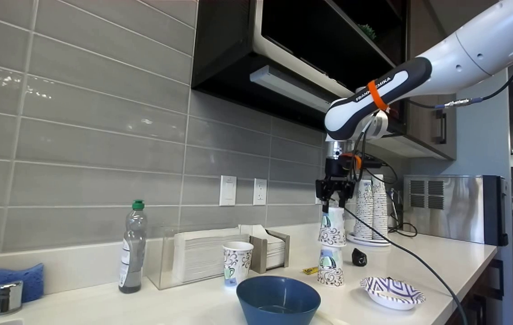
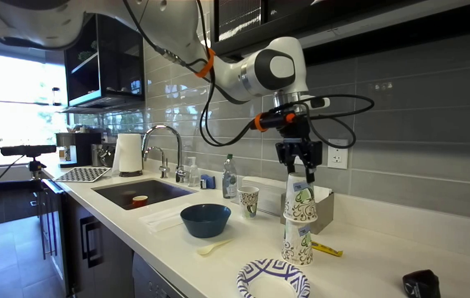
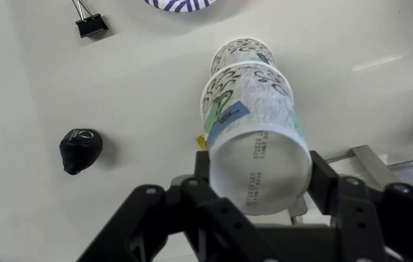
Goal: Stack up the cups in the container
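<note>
In an exterior view, we find two white, swirl-patterned cups, one over the other. The lower cup (image 1: 330, 267) stands mouth-down on the counter (image 1: 184, 309); the upper cup (image 1: 332, 229), also inverted, is directly above it. The gripper (image 1: 333, 207) reaches down from overhead to the upper cup's closed end. A blue bowl (image 1: 279, 291) sits left of the lower cup, nearer the camera; an upright cup (image 1: 237, 262) stands farther left of it.

In an exterior view, a shallow striped bowl (image 2: 272, 286) lies in front of the lower cup, and a yellow packet (image 2: 327, 249) lies just beside it, to the right. We cannot tell how far the upper cup sleeves over the lower cup.

In the wrist view, we look onto the upper cup's round base. The gripper's fingers (image 3: 202, 165) clasp it from both sides near that base; the lower cup shows past its rim.

We judge the cups to be paper: very light, stiff end to end, easily dented in the wall. Holding near the base seems right, where the bottom disc braces the wall. Since the cup narrows upward, a loose hold could let it slide down and out.
</note>
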Motion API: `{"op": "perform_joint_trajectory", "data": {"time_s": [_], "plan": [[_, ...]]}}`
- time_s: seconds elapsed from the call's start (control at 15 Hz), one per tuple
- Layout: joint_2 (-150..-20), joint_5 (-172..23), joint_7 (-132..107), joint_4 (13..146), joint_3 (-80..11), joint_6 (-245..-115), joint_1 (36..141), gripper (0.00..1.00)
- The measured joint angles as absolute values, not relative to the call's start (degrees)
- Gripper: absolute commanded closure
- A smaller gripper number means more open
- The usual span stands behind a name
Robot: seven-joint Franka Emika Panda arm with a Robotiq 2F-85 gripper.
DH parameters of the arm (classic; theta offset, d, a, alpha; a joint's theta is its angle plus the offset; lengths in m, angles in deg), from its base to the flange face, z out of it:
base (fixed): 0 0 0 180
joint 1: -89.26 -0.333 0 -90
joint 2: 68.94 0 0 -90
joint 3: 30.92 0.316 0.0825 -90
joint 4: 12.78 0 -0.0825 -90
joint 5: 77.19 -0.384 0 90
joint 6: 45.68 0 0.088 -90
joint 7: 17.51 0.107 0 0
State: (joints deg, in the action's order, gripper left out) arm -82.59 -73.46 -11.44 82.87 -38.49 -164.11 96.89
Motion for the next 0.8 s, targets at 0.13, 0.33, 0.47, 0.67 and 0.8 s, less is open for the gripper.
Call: {"op": "perform_joint_trajectory", "data": {"time_s": [0.13, 0.33, 0.47, 0.67, 0.8], "plan": [[-82.9, -73.9, -11.5, 82.8, -38.5, -164.1, 97.0, 0.60], [-83.3, -74.6, -11.5, 82.7, -38.5, -164.1, 97.1, 0.60], [-83.6, -74.7, -11.5, 82.7, -38.5, -164.2, 97.1, 0.60], [-83.9, -74.7, -11.5, 82.7, -38.5, -164.4, 97.2, 0.60], [-84.1, -74.7, -11.5, 82.7, -38.5, -164.4, 97.2, 0.10]]}}
